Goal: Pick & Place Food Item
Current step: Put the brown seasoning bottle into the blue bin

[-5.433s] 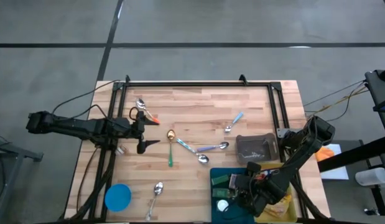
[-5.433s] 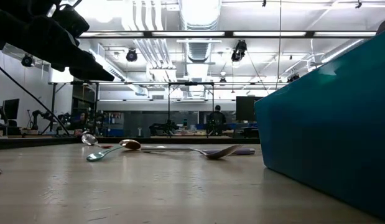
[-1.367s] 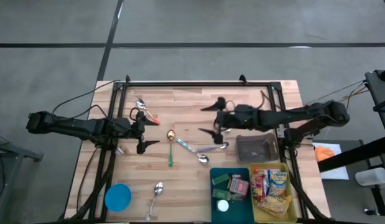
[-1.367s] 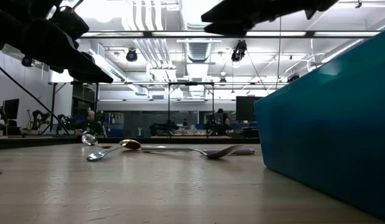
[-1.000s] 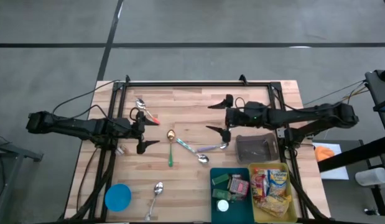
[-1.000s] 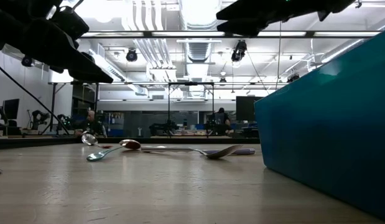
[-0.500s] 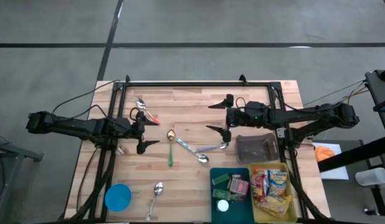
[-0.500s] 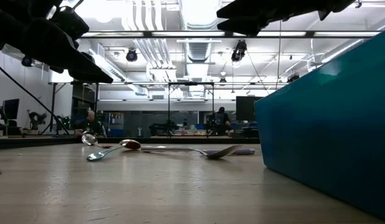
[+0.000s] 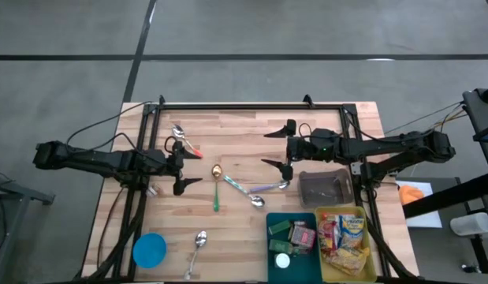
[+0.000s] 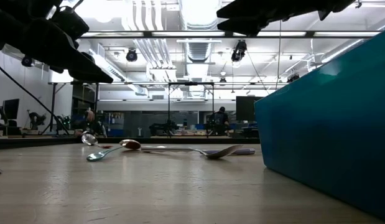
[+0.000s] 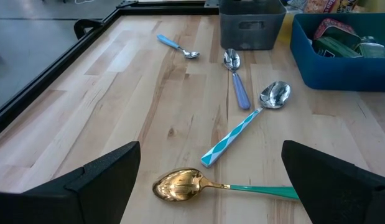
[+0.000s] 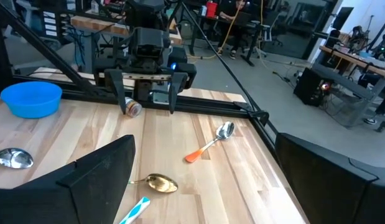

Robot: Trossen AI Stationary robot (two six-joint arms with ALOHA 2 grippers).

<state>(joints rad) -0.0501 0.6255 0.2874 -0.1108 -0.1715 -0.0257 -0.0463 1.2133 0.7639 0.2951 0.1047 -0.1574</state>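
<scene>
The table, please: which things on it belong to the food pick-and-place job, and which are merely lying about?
Job: packaged food items in the yellow bin; teal bin; empty grey plastic tray; open right tool.

Lying about: gold spoon with green handle; orange-handled spoon; blue round bowl.

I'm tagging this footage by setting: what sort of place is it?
Probably a robotics lab or workshop: two arms at a wooden table strewn with spoons, with exposed ceiling ducts and cluttered workbenches behind.

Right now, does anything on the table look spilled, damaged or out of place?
Nothing is spilled or broken. Spoons lie scattered at odd angles; the checked spoon and the purple spoon nearly touch. Both the left gripper and the right gripper hover open, holding nothing.
</scene>
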